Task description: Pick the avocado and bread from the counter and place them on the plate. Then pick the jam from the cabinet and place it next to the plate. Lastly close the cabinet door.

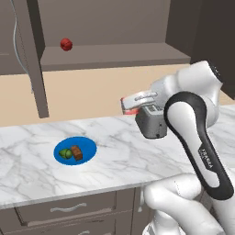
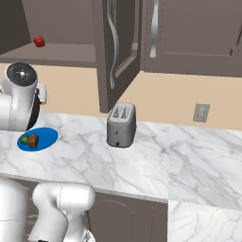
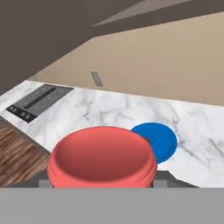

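My gripper (image 1: 133, 105) is shut on the jam (image 3: 102, 159), whose red lid fills the lower middle of the hand view. The jam (image 1: 130, 110) hangs above the white marble counter (image 1: 137, 151), to the right of the blue plate (image 1: 89, 148). The dark green avocado (image 1: 66, 153) and the brown bread (image 1: 76, 152) lie side by side on the plate. From the right base view the plate (image 2: 47, 137), avocado (image 2: 24, 139) and bread (image 2: 33, 141) sit at the left, in full view just below my arm. The cabinet door (image 2: 116, 47) stands open, and the cabinet (image 1: 114, 55) shelf shows above.
A dark red ball (image 1: 66, 44) rests on the cabinet shelf at the left. A grey toaster (image 2: 121, 125) stands on the counter right of the plate. A cooktop (image 3: 37, 103) lies at the counter's far end. A wall outlet (image 2: 202, 112) is on the beige backsplash.
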Robot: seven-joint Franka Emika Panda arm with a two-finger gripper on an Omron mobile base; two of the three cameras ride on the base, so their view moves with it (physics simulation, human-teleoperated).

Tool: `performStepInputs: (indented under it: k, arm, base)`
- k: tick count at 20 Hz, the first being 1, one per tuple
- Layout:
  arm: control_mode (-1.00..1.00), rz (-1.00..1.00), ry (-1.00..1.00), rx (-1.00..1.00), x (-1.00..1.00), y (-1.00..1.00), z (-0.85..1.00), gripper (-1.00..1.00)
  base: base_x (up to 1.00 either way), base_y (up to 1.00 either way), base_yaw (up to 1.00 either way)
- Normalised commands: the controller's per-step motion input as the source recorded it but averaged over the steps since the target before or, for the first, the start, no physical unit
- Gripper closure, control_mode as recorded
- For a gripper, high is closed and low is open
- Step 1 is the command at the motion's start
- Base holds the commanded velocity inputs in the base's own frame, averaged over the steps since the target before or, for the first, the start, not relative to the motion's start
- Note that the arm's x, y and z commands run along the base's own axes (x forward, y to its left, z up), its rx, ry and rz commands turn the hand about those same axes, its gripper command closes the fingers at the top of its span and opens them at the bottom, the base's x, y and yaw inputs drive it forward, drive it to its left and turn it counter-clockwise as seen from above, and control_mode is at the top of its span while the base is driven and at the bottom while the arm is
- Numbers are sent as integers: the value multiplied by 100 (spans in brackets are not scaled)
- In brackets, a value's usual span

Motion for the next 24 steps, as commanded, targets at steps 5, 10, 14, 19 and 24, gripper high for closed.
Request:
performStepInputs:
  k: [5,10,14,19,24]
  arm:
    - [-100,25,21,-2,50,-2,-70,100]
    - [-100,10,12,-5,33,3,-71,100]
    - [-100,-8,4,-12,7,28,-63,100]
    - [-100,-14,1,-13,1,42,-58,100]
    - [-100,-14,1,-4,-2,36,-51,100]
  base:
    - [0,0,0]
    - [0,0,0]
    - [0,0,0]
    - [0,0,0]
    - [0,0,0]
